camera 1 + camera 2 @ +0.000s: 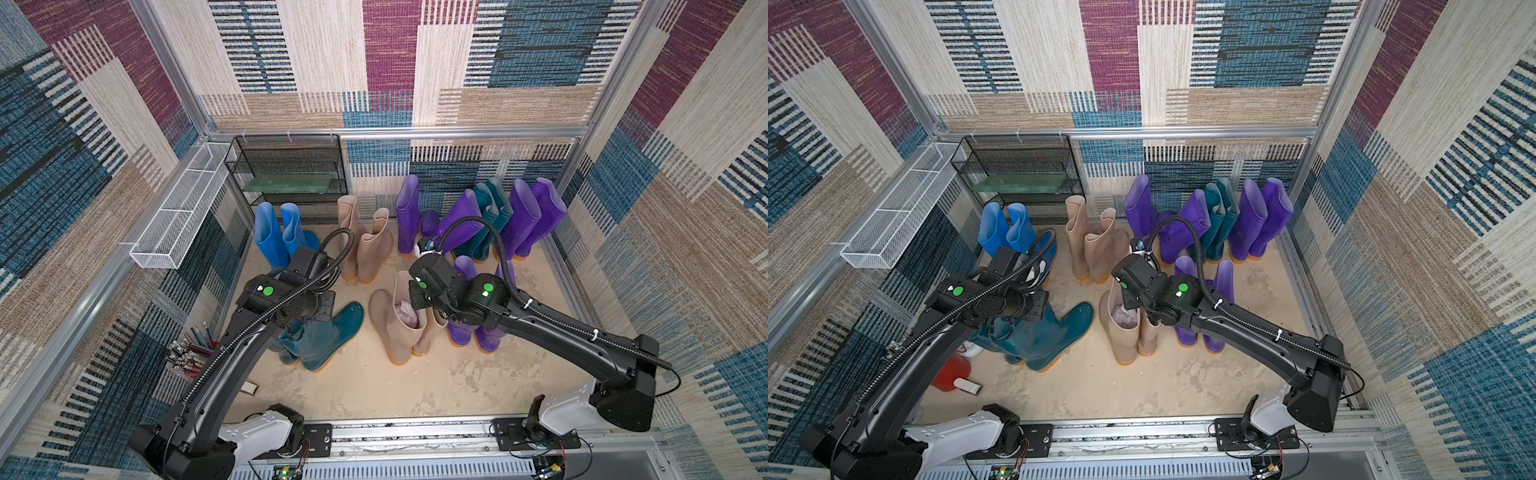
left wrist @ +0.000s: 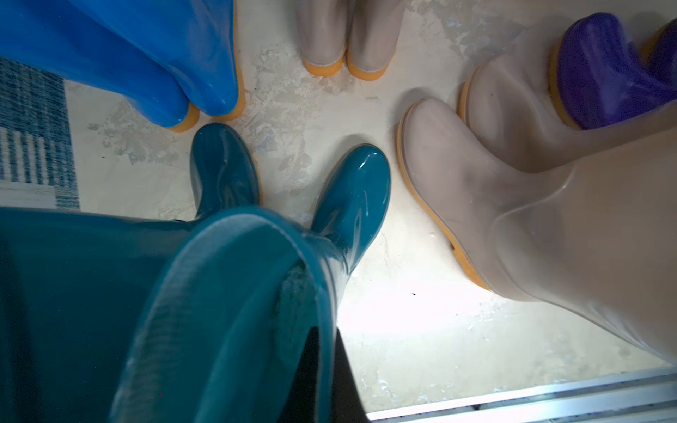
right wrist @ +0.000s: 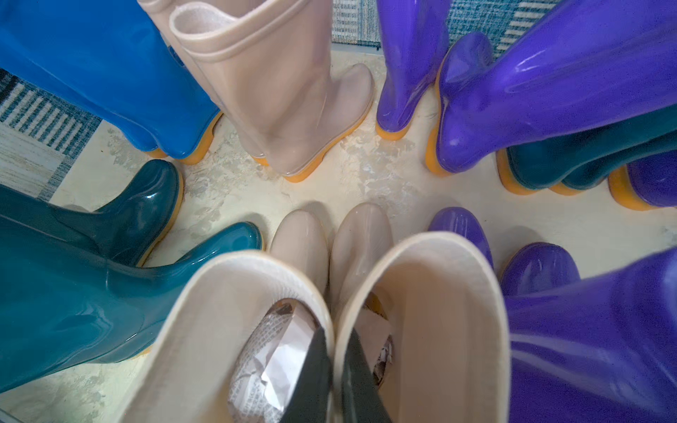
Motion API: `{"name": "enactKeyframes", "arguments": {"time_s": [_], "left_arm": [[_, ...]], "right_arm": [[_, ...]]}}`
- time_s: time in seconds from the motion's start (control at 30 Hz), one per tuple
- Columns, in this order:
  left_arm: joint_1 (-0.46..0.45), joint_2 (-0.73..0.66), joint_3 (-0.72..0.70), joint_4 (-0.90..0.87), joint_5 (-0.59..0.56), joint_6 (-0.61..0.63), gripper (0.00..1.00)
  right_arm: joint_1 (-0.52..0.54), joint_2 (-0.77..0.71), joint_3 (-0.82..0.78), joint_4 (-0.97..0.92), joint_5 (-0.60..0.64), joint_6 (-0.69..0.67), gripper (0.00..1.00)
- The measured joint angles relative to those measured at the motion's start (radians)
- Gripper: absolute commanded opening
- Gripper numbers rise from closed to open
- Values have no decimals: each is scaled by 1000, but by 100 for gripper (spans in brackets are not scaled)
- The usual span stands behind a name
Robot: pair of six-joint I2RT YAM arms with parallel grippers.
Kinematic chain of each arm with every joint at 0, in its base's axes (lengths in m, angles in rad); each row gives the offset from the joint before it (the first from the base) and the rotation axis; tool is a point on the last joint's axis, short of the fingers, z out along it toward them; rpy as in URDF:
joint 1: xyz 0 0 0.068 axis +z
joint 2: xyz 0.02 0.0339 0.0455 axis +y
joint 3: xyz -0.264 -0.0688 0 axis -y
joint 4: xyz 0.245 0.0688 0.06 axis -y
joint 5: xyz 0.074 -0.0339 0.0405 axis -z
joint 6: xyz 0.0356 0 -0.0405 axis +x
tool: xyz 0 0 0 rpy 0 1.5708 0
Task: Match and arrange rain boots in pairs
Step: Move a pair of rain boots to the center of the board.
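Mottled floor (image 1: 374, 386), patterned walls (image 1: 104, 166). Left gripper (image 2: 307, 340) clamped on cuff of teal boot (image 2: 351, 190), shaft upright beneath it, toe pointed away from base. Right gripper (image 3: 336, 340) pinched across touching cuffs of beige boot pair (image 3: 432, 293), centre floor, shafts upright.

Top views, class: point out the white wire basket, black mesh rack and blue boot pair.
white wire basket (image 1: 174, 218), a top view, mesh side wall
black mesh rack (image 1: 286, 153), a top view, top shelf
blue boot pair (image 1: 266, 232), a top view, one shaft
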Motion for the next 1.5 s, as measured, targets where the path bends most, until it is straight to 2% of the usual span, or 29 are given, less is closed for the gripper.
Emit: {"name": "enactKeyframes", "arguments": {"time_s": [0.43,0.73,1.0,1.3,1.4,1.43,1.5], "left_arm": [[0,5,-3,119,178,-162,0],[-22,92,47,193,257,-187,0],[-105,210,157,220,262,-173,0],[-133,272,192,238,261,-169,0],[-137,286,190,250,261,-178,0],[-138,291,190,252,261,-182,0],[-140,296,189,253,261,-188,0]], "right_arm": [[-13,-118,-132,48,64,82,0],[-19,-123,-151,117,64,161,0],[-18,-128,-189,177,51,265,0],[-7,-172,-256,254,48,341,0],[-6,-163,-258,278,35,348,10],[-6,-161,-258,286,33,354,17],[-6,-161,-258,296,29,362,45]]}}
